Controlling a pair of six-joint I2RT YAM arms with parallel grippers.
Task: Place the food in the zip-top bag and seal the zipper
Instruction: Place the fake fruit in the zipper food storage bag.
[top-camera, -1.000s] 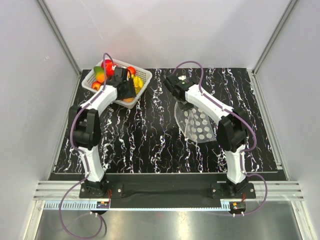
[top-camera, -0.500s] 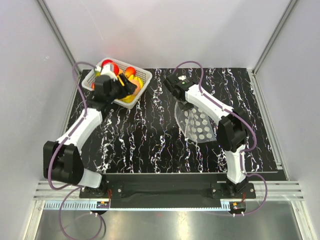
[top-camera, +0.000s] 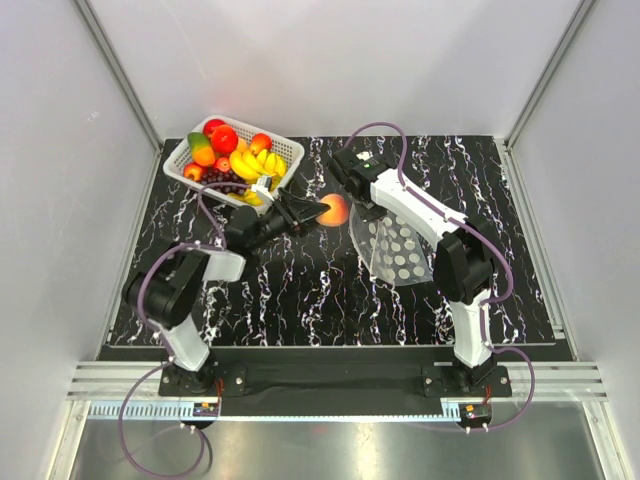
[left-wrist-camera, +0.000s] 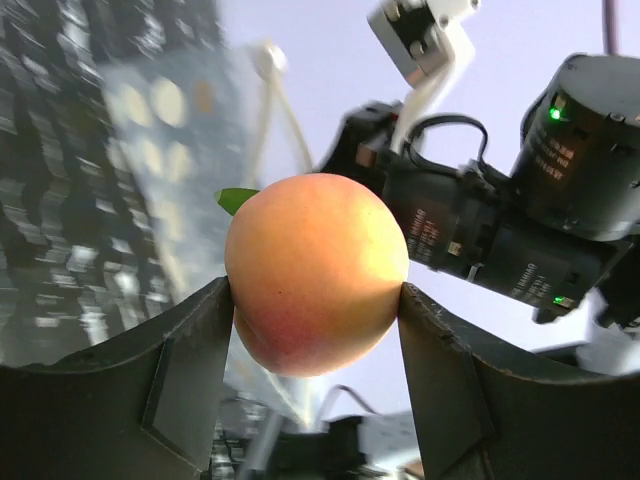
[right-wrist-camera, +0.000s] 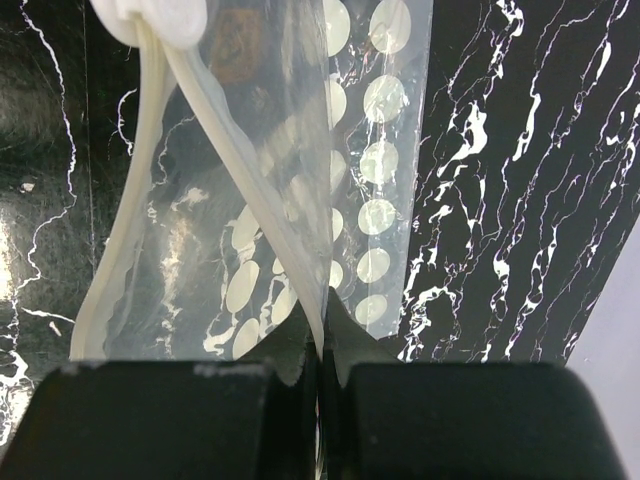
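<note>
Over the dark marbled surface (top-camera: 300, 290) my right pincer (right-wrist-camera: 320, 345), shut flat, held the dotted bag (top-camera: 398, 250) up by its mouth edge. Only the overhead view showed the basket (top-camera: 285, 152). My left pincer (left-wrist-camera: 315, 292), parted just peach-wide, gripped the peach (left-wrist-camera: 315, 250) near the bag's mouth. Both my wrist views showed the zipper (right-wrist-camera: 245, 200) strips apart.

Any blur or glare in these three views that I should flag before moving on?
Left wrist: the peach is sharp with a bright highlight on its right side, but the table and zip-top bag behind it are smeared. Right wrist: crisp, with pale sheen on the bag's plastic. Top external: sharp and evenly lit.
</note>
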